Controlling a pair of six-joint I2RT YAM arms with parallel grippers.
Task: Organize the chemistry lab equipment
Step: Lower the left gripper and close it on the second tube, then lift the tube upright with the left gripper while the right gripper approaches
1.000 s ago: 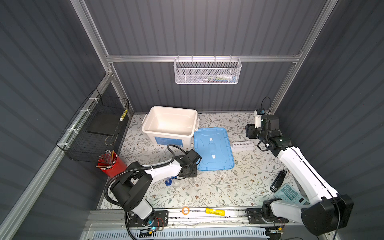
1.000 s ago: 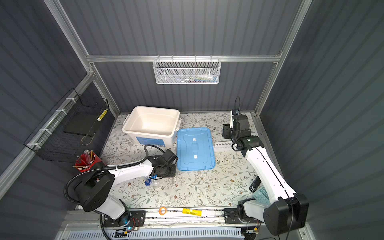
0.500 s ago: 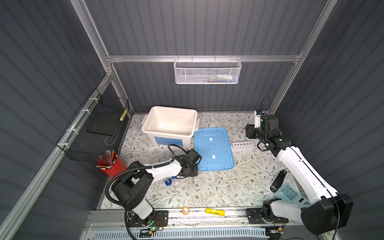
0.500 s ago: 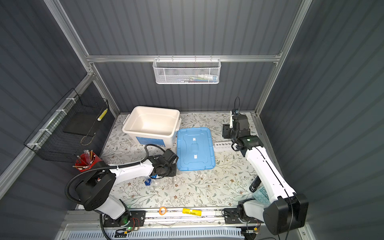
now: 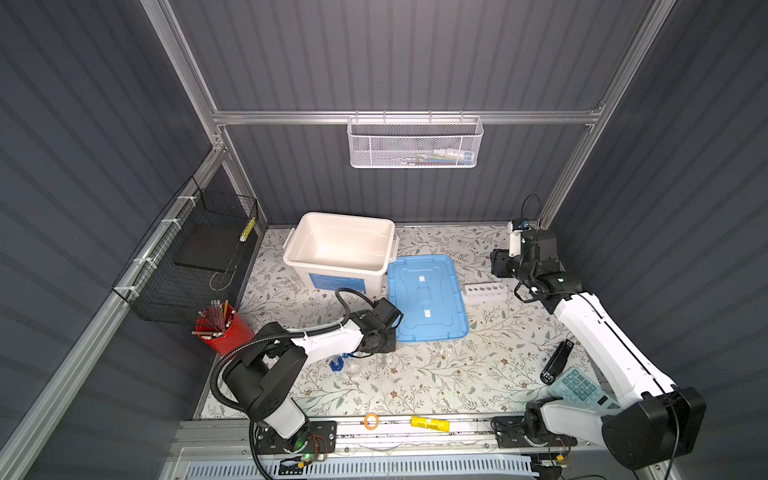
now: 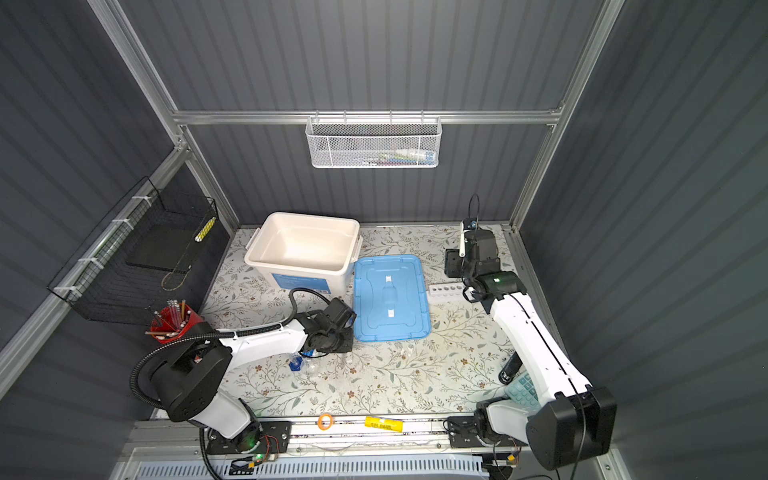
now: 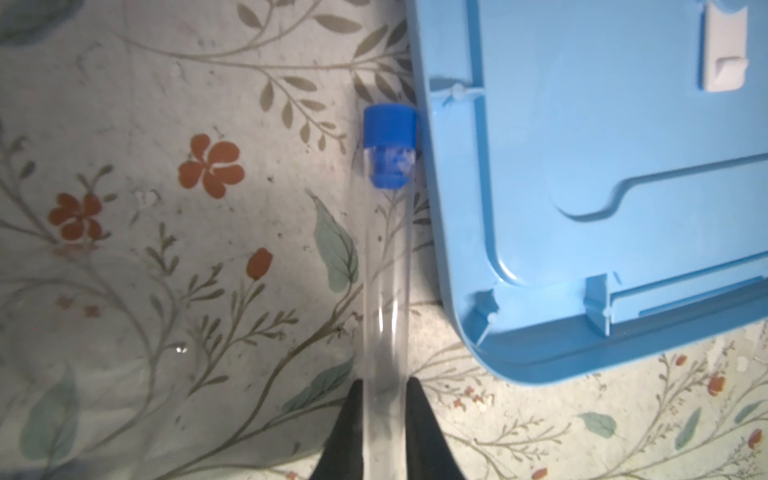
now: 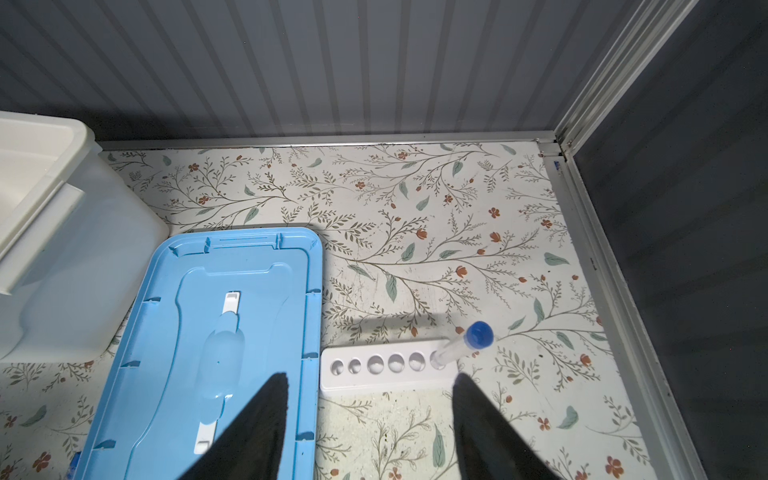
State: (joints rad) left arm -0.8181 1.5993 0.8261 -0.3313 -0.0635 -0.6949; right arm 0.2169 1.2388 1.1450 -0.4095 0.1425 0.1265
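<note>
Step, prob: pick tube (image 7: 384, 270) for rack (image 8: 345, 384). L gripper (image 7: 384, 382) nearly shut, pinching tube end; tube flat on table (image 7: 166, 249) ahead, lid (image 7: 582, 166) just beside. R gripper (image 8: 370, 376) wide, empty, rack just ahead. Next: lift, tip upright.

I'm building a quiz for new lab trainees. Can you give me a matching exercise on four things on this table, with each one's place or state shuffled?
Things:
1. lying tube
2. white rack
3. red cup
4. calculator

Places or states:
A. holds sticks
B. beside the right arm's base
C. between the left fingers
D. one capped tube in its end hole

Pairs: 1-C, 2-D, 3-A, 4-B.
</note>
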